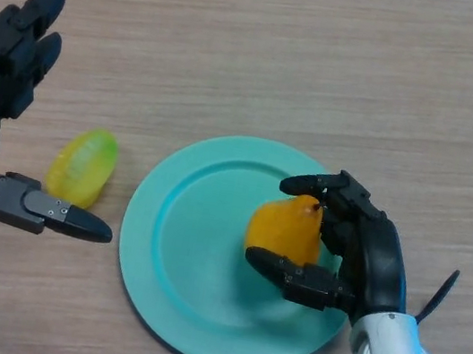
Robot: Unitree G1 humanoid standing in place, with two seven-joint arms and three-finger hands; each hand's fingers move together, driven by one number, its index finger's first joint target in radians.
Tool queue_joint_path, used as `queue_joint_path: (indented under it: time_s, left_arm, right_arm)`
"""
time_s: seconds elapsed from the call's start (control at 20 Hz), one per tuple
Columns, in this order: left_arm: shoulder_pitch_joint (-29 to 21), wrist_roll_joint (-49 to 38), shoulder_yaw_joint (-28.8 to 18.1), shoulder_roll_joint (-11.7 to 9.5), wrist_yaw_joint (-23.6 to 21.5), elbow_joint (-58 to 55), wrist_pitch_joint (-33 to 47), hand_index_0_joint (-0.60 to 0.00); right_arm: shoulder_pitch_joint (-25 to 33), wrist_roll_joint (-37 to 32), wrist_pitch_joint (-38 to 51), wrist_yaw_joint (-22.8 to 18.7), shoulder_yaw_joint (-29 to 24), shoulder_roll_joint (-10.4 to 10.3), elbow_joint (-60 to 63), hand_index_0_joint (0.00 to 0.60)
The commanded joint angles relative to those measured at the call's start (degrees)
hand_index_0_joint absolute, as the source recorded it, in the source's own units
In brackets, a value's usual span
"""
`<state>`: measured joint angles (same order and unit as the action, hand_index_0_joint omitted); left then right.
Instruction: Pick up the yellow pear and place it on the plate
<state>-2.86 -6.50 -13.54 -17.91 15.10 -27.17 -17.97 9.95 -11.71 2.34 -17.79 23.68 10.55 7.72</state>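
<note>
An orange-yellow pear (283,229) stands on the teal plate (179,249), right of the plate's centre. My right hand (367,253) comes in from the lower right, its fingers and thumb curled round the pear's right side. A yellow-green fruit (83,165) lies on the wooden table just left of the plate. My left hand (10,66) is at the left edge with straight fingers pointing up and its thumb (58,214) stretched out below the yellow-green fruit, holding nothing.
The wooden table (329,56) stretches bare behind the plate and to its right.
</note>
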Motion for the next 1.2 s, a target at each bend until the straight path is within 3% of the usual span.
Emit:
queue_joint_path:
  time_s: [0.05, 0.1, 0.15, 0.5, 0.7, 0.95, 1.2]
  left_arm:
    - [-1.60, -2.01, -4.47, -2.46, 0.05, -2.36, 6.04, 0.000]
    - [-1.65, -2.03, -4.57, -2.57, 0.17, -2.38, 5.85, 0.000]
    - [-1.62, -2.06, -4.64, -2.53, 0.22, -2.29, 6.13, 0.000]
    - [-0.95, -2.30, -4.91, -2.10, -0.53, -2.16, 7.62, 0.000]
    - [-0.97, -2.28, -5.12, -2.26, -0.66, -1.75, 8.76, 0.000]
    - [-0.76, -1.83, -5.47, -2.47, 0.05, -1.96, 8.03, 0.000]
    - [-0.16, -2.48, -5.66, -2.24, 1.11, -2.96, 5.92, 0.000]
  right_arm:
    - [2.26, 0.01, 9.15, 0.77, -1.31, 0.33, -2.71, 0.151]
    - [2.44, 0.63, 9.12, 1.12, -1.10, 0.33, -2.33, 0.050]
    - [2.77, 1.76, 9.20, 1.09, -0.77, 0.33, -1.74, 0.000]
    - [2.06, 5.70, 7.19, 2.41, -2.43, 0.33, -4.44, 0.000]
    - [-0.19, 5.33, 0.59, 7.02, -7.39, 0.33, -15.63, 0.000]
    - [-6.54, 5.17, -8.74, 16.79, -16.79, 0.33, -32.72, 0.000]
    - [-11.09, 3.02, -15.25, 19.97, -23.40, 1.13, -42.81, 0.000]
